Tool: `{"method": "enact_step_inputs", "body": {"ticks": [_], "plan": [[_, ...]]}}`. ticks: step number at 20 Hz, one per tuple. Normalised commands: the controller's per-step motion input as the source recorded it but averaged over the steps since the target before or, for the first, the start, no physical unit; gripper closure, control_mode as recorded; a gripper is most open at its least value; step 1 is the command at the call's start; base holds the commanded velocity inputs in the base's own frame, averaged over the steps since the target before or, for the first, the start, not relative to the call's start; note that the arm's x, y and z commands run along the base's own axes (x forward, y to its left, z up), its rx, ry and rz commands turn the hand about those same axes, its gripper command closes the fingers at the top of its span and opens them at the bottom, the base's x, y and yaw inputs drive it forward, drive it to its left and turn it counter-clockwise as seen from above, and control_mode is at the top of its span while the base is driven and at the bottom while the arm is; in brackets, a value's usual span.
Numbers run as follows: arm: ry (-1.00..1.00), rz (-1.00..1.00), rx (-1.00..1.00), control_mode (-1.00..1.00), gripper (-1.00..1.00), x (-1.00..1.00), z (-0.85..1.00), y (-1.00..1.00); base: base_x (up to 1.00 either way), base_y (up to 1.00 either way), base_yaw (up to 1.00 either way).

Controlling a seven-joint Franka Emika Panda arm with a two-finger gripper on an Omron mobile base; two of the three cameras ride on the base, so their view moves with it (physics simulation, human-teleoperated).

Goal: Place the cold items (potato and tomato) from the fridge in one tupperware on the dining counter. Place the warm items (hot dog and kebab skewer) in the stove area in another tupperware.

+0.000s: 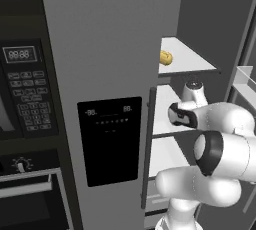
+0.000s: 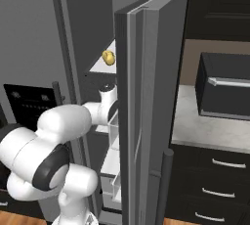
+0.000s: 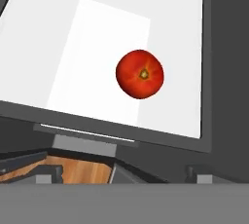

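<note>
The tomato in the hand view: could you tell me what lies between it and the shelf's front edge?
Nothing: in the hand view, bare white shelf runs from the tomato to the front edge.

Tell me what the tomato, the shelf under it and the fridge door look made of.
Tomato: soft produce, smooth red skin with a faint sheen and a brownish stem scar at its centre. Shelf: flat, matte white, probably plastic or painted; the render leaves it open. Fridge door: even grey, slightly brushed look, likely stainless steel, with a glossy black panel set into it.
</note>
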Motion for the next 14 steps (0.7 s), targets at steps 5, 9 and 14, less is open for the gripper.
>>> {"method": "enact_step_inputs", "body": {"ticks": [5,9,14], "plan": [[0.02,0.00,-0.01,-1.00,-1.00,0.37,-0.25,0.00,0.00,0.00,0.00],[0.00,0.01,-0.04,-1.00,-1.00,0.27,-0.22,-0.07,0.00,0.00,0.00],[0.00,0.00,-0.03,-1.00,-1.00,0.20,-0.26,-0.08,0.00,0.00,0.00]]}}
